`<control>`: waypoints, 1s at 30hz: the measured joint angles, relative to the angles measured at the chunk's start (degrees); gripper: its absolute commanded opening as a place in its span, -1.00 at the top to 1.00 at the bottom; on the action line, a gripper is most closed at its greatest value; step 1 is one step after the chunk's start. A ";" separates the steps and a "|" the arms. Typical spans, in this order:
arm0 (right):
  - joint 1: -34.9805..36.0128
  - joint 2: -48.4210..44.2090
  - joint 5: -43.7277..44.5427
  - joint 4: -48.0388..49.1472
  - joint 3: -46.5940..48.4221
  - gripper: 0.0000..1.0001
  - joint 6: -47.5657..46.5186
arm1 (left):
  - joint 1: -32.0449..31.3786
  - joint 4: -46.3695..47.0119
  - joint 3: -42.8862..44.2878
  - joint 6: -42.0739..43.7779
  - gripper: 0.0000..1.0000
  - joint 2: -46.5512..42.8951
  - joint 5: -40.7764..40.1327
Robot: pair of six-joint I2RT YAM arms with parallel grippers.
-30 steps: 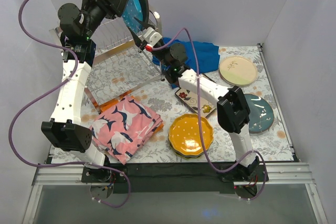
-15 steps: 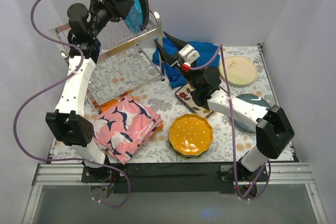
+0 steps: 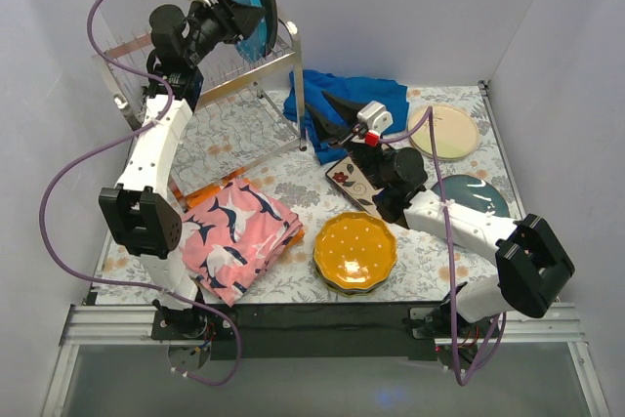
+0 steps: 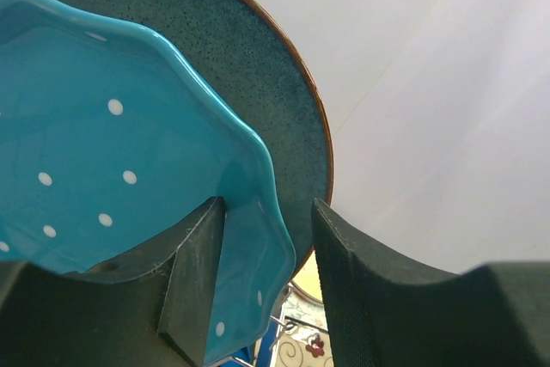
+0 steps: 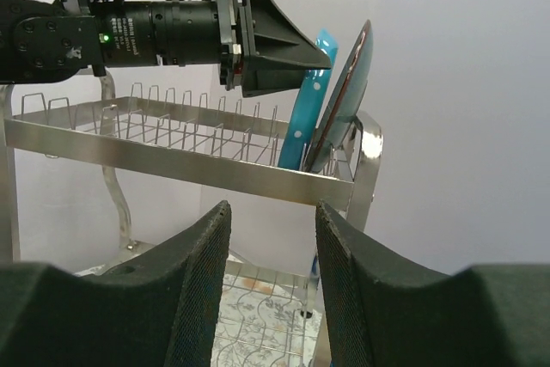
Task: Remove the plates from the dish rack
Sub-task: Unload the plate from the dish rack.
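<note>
Plates remaining in the dish rack (image 3: 239, 88): a teal dotted plate (image 4: 103, 152) and a dark teal plate (image 4: 288, 100), both upright at the rack's right end. Left tool (image 4: 266, 212) is parted and straddles the dotted plate's rim; one finger touches its face, the other stands clear behind. Right tool (image 5: 271, 212) is parted, holds nothing, and faces the rack. Orange plates (image 3: 354, 251) lie stacked on the surface (image 3: 293, 183).

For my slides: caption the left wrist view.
Left gripper straddling the rim of the teal dotted plate, a dark teal plate behind.
</note>
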 measured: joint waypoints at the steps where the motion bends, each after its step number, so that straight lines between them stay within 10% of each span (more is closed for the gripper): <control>1: 0.00 0.00 0.02 -0.24 0.00 0.01 0.13 | -0.31 0.09 0.72 0.09 0.18 0.74 -0.22; 9: 0.00 0.04 0.00 -2.40 0.04 0.01 0.37 | -0.46 -2.67 4.20 0.61 0.38 2.49 -1.90; 15: 0.00 0.28 0.04 -4.39 0.63 0.01 -0.28 | -0.70 -3.50 6.93 0.15 1.00 3.56 -2.36; 30: 0.00 9.46 -0.09 -12.70 19.80 0.07 -1.95 | -0.94 -4.39 7.08 -1.42 1.00 3.32 -4.00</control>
